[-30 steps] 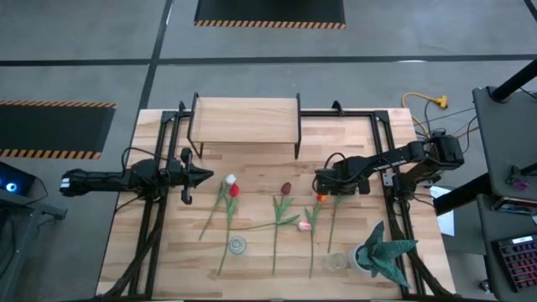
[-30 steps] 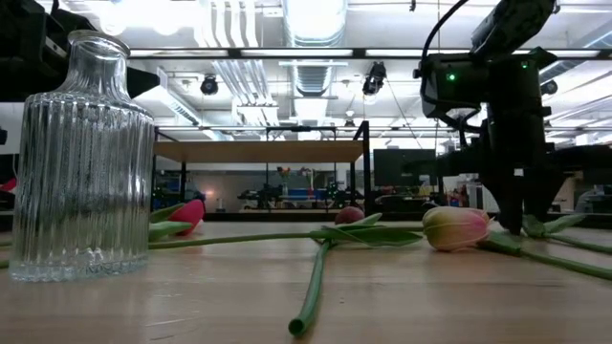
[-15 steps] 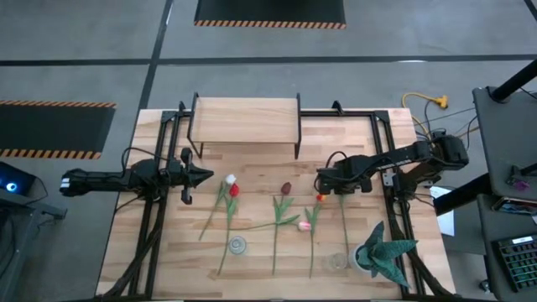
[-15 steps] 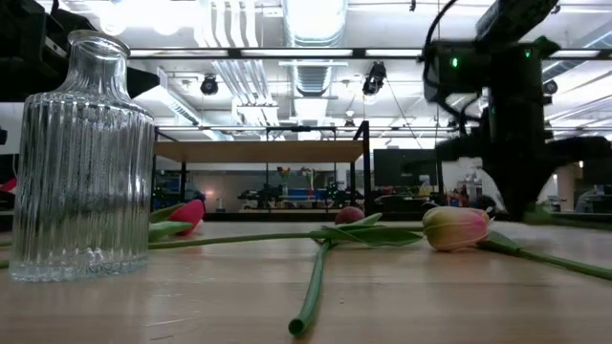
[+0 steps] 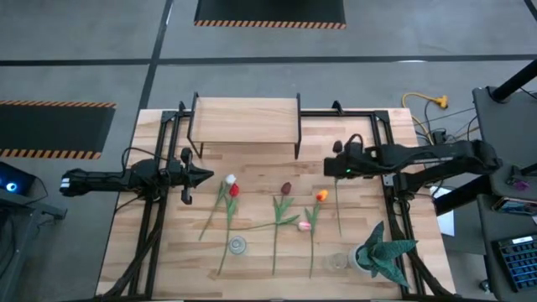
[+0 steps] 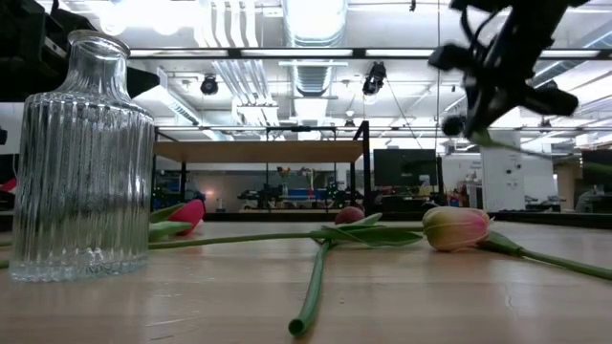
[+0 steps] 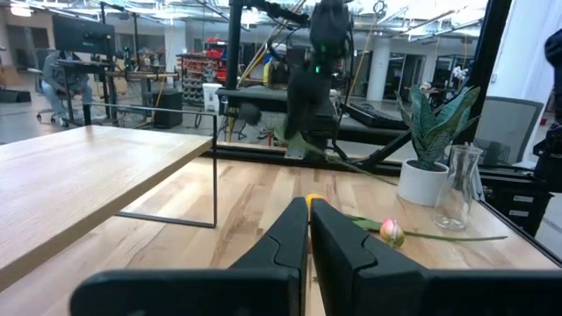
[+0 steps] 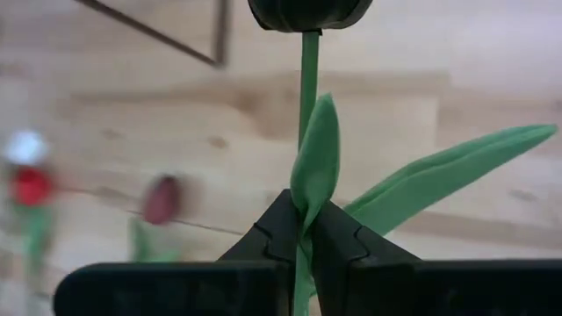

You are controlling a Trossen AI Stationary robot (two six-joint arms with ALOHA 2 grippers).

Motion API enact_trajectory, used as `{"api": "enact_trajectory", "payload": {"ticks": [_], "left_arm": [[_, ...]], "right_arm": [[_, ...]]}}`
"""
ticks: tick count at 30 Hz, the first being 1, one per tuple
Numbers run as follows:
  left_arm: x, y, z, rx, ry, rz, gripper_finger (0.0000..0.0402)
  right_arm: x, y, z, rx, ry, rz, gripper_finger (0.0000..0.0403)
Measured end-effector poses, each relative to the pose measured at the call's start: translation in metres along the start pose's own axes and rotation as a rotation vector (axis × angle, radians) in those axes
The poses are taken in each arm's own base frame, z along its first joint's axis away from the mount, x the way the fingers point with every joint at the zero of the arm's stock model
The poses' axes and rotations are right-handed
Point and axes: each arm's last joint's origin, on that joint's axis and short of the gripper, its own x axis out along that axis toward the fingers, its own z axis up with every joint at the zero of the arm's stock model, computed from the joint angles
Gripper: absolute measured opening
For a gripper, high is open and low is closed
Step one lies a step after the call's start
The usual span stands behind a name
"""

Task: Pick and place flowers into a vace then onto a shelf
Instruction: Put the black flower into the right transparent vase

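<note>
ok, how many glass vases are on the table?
2. The left vase stands left of centre, toward the lower edge of the high view. The right vase stands right beside the potted plant. None seems hidden.

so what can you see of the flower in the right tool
The flower shows a thin green stem with long pointed leaves, plastic-looking. The right tool is shut on the stem, and one leaf seems caught in the grip too. Seen from table height, it is lifted off the table, slanting down away from the tool. Its head is dark, nearly black.
</note>
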Motion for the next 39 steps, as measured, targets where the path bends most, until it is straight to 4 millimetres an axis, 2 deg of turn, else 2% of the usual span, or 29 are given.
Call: {"api": "enact_trajectory", "payload": {"ticks": [14, 20, 26, 32, 39], "left_arm": [[0.0, 0.0, -0.001, 0.001, 0.01, 0.001, 0.0], [0.0, 0.0, -0.001, 0.001, 0.008, 0.001, 0.0], [0.0, 0.0, -0.001, 0.001, 0.008, 0.001, 0.0], [0.0, 0.0, -0.001, 0.001, 0.01, 0.001, 0.0], [0.0, 0.0, -0.002, 0.004, 0.02, 0.002, 0.0]], "right_arm": [[-0.092, 0.008, 0.032, -0.276, -0.2, 0.387, 0.0011], [-0.119, 0.023, 0.032, -0.43, -0.274, 0.582, 0.0011], [-0.141, 0.034, 0.018, -0.577, -0.281, 0.75, 0.0011], [-0.145, 0.043, -0.015, -0.784, -0.274, 0.896, 0.0011], [-0.161, 0.046, -0.043, -0.869, -0.284, 1.092, 0.0011]]}}
